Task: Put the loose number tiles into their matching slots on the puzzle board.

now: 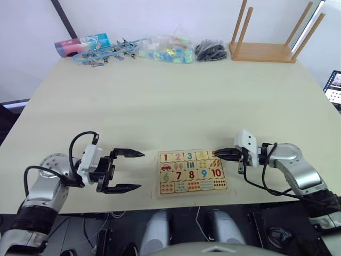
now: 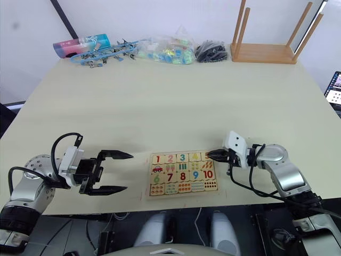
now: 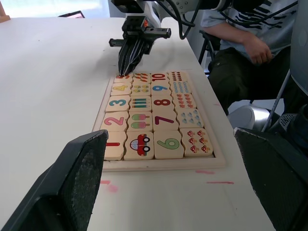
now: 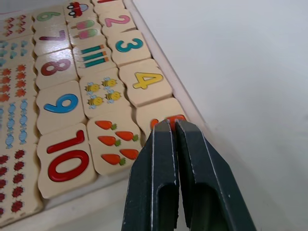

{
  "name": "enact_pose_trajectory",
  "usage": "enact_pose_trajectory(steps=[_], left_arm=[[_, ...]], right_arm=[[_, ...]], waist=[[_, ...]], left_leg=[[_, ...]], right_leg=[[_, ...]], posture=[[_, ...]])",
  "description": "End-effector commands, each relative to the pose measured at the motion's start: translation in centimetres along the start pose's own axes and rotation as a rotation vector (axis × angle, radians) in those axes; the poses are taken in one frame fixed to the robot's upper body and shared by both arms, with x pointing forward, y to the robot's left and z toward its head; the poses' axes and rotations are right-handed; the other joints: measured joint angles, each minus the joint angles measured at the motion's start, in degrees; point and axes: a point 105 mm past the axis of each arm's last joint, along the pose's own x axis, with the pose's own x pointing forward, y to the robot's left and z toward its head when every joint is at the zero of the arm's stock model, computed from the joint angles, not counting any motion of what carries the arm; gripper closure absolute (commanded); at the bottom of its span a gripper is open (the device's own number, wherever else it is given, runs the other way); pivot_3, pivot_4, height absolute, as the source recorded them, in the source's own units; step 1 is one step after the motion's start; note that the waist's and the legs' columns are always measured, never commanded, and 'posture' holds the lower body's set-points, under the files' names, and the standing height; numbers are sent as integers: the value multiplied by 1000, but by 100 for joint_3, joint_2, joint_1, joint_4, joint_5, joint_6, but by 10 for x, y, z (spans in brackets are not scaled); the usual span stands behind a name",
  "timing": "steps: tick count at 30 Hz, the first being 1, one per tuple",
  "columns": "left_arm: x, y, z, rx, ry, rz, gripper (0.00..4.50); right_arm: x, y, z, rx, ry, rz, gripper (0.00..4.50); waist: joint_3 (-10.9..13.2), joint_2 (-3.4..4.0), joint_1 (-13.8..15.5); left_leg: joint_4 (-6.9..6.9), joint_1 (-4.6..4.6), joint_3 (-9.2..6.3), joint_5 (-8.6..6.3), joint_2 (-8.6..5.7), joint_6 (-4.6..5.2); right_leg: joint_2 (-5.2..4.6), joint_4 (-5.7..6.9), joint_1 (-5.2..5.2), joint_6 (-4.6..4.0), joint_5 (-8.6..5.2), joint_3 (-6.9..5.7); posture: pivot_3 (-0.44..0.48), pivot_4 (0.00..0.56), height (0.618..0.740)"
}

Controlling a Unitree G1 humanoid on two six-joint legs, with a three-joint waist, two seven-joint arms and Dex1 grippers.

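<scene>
Pale cream table (image 1: 176, 101) spans the scene, set against a white wall. Along its far edge, from left to right, lie a pink and teal tube (image 1: 81, 44), a string of blue clips (image 1: 106, 52), a clear bag of coloured pieces (image 1: 168, 50), a heap of black clips (image 1: 211, 50) and a wooden stand (image 1: 262, 52) with slanted dowels. A person in dark trousers (image 3: 240, 62) sits beyond the table's end, seen from the left wrist camera.

Near the table's front edge, between the two arms, lies the puzzle board (image 1: 193, 171), flat and square to the edge. Its top row reads 1 (image 1: 165, 157), 2 (image 1: 178, 157), 3 (image 1: 189, 156) and 4 (image 1: 202, 155), all seated in their slots. The rows below hold picture tiles, the numbers 6 to 10 and dot tiles.

The left gripper (image 1: 136, 170) hovers just above the table to the left of the board, apart from it, its two black fingers (image 3: 72, 183) spread wide with nothing between them.

The right gripper (image 1: 217, 153) points at the board's top right corner. Its fingers (image 4: 159, 173) are pressed together, tips resting on the fifth tile (image 4: 156, 118) in the last slot of the top row, next to the 4. Only a sliver of orange-red digit shows past the tips, so the numeral cannot be read with certainty; it appears to be the 5. Whether the tile sits fully level in its recess cannot be told.
</scene>
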Motion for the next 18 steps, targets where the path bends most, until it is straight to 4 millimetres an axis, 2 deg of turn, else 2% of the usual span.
enact_pose_trajectory(steps=[1, 8, 13, 18], left_arm=[[-3, -2, 8, 37, -3, -25, 0], [-4, -2, 8, 34, -8, -16, 0], [-10, 5, 10, 8, -48, 58, 0], [-20, 15, 7, -40, -72, 205, 0]], right_arm=[[4, 5, -10, 7, 49, 26, 4358], [1, 4, 0, -21, 8, 13, 4358], [-8, 1, 25, -42, -104, -47, 4358], [-25, -7, 22, -6, -111, -177, 4358]], waist=[[-1, -1, 0], [-1, -1, -1], [1, 1, 3], [1, -1, 12]], left_leg=[[1, 1, 0, 0, 0, 0], [6, 5, -1, 0, 0, 0], [6, 3, 0, 0, 0, 0], [6, 1, 1, 0, 0, 0]], right_leg=[[0, 3, 0, 0, 0, 0], [0, 18, 0, -2, -1, 1], [-1, 18, -2, -2, -1, 2], [-1, 19, -3, 0, -1, 3]], posture=[[0, 150, 737], [0, 150, 737], [0, 150, 737], [0, 150, 737]])
